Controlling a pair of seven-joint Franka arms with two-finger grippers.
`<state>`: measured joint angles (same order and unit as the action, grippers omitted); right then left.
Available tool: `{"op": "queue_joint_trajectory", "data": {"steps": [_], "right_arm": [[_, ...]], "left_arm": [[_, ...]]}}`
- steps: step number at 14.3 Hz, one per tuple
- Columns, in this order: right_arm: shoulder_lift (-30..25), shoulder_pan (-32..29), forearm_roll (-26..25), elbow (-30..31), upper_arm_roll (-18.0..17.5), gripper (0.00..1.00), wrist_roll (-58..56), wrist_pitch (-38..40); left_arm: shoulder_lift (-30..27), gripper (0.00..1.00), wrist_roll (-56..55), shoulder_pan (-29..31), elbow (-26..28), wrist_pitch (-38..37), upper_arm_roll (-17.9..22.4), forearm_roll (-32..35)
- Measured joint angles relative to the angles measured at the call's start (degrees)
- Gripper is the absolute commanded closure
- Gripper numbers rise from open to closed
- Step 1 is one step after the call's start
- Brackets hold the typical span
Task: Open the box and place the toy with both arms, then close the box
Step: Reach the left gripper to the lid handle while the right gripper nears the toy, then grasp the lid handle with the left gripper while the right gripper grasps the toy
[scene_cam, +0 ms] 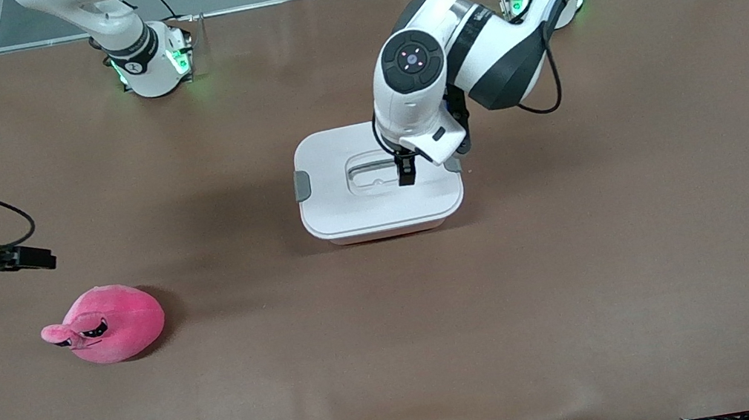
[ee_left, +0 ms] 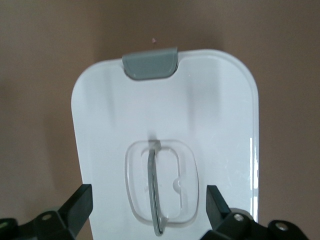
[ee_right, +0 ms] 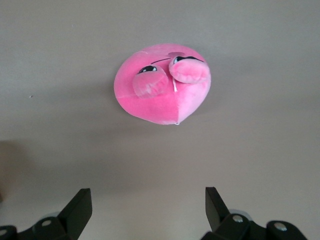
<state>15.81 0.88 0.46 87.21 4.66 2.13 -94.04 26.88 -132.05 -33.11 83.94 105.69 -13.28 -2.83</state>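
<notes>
**Now over the lid, handle not yet taken**

My left pincer (scene_cam: 406, 173) hangs over the box (scene_cam: 377, 178), fingers (ee_left: 80, 202) spread wide, empty, straddling the recessed handle (ee_left: 159, 192). Best move, I judge: drop straight, centre on the handle bar, close squarely, mind the grey latch (ee_left: 150, 63). Lid sits on; contents hidden. My right pincer (scene_cam: 25, 258) waits, agape and empty, above the surface (scene_cam: 581, 282) near the toy (scene_cam: 108, 323), which lies toward the right arm's end, nearer the front camera than the box.
</notes>
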Motion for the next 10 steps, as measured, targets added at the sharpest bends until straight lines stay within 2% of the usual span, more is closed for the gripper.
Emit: {"op": "queue_joint_trajectory", "data": {"steps": [3, 7, 8, 10], "right_arm": [[2.11, 0.35, 0.65, 0.03, 0.00, 0.00, -0.02, -0.20], [4.88, 3.08, 0.05, 0.06, -0.07, 0.00, -2.05, -2.16], [5.79, 3.63, -0.12, 0.06, -0.07, 0.00, -3.70, -2.92], [7.45, 3.84, -0.27, 0.09, -0.03, 0.00, -9.76, -7.59]], "left_arm": [[1.76, 0.00, -6.83, -2.89, 0.00, 3.27, -0.02, 2.97], [3.26, 0.00, -7.66, -3.37, 0.02, 3.60, 0.08, 4.24], [3.62, 0.07, -7.66, -3.36, 0.07, 3.63, 0.11, 4.33], [4.12, 0.09, -7.65, -3.30, 0.72, 5.08, 0.19, 4.46]]}}
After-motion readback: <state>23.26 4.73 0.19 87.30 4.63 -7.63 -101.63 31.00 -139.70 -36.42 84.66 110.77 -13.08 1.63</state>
